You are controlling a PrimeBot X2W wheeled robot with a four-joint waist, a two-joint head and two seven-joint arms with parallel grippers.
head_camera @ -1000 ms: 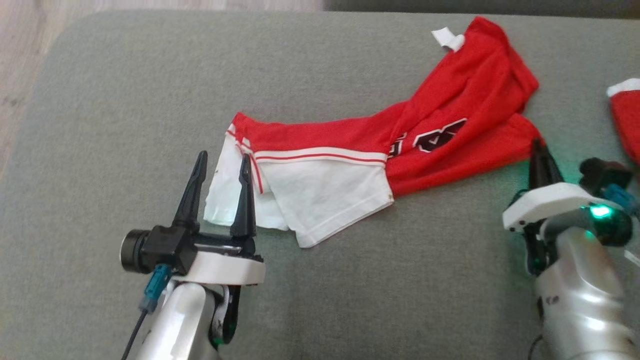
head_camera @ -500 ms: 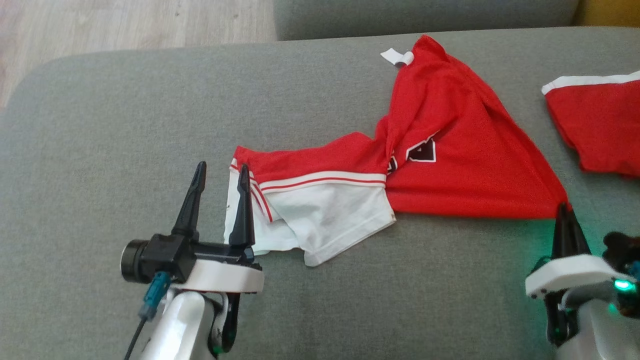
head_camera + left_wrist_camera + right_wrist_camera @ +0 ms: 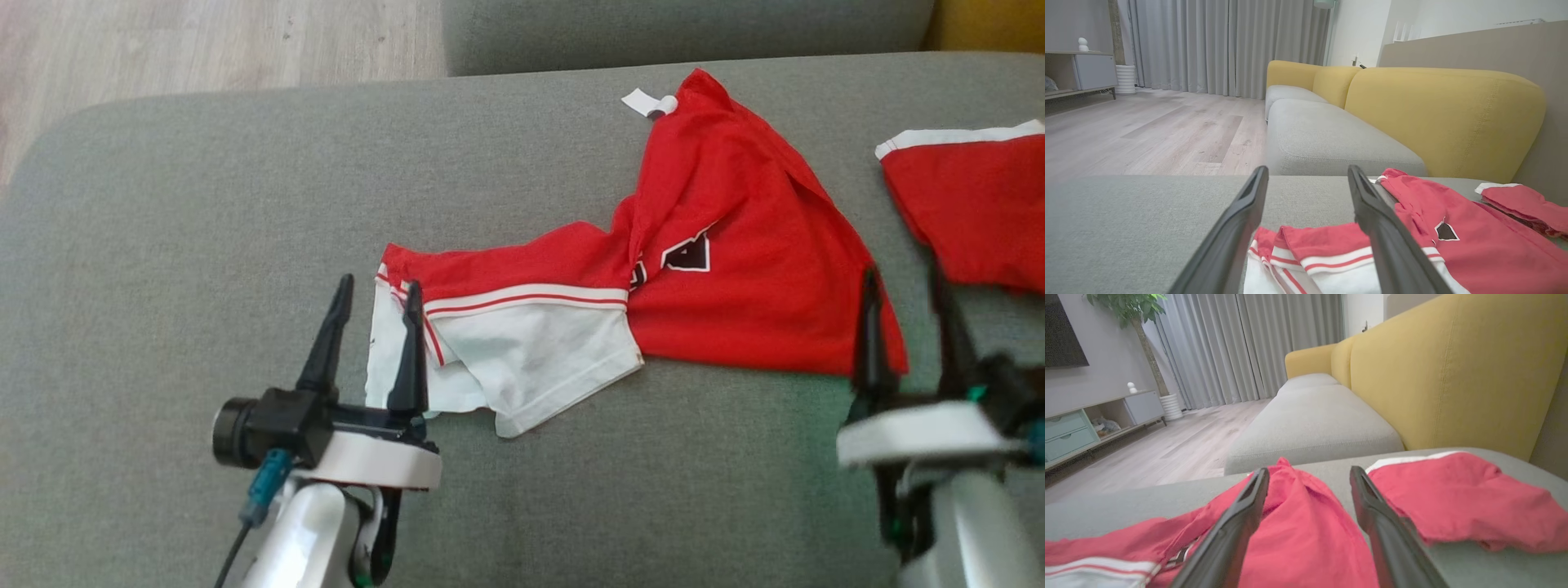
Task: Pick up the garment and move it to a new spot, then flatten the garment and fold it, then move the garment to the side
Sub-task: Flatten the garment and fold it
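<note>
Garment between two sets of spread jaws, neither pinching anything: the left gripper brackets the edge of the white end, the right gripper hovers at the red corner. It lies crosswise on the grey sofa cushion, twisted mid-length. Flattening looks like the job now (that twist is the trouble), so pinch the outer corners low and draw apart evenly, clear of the second red piece nearby.

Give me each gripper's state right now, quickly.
Left gripper: open, empty, at the white end of the garment.
Right gripper: open, empty, at its red corner.
</note>
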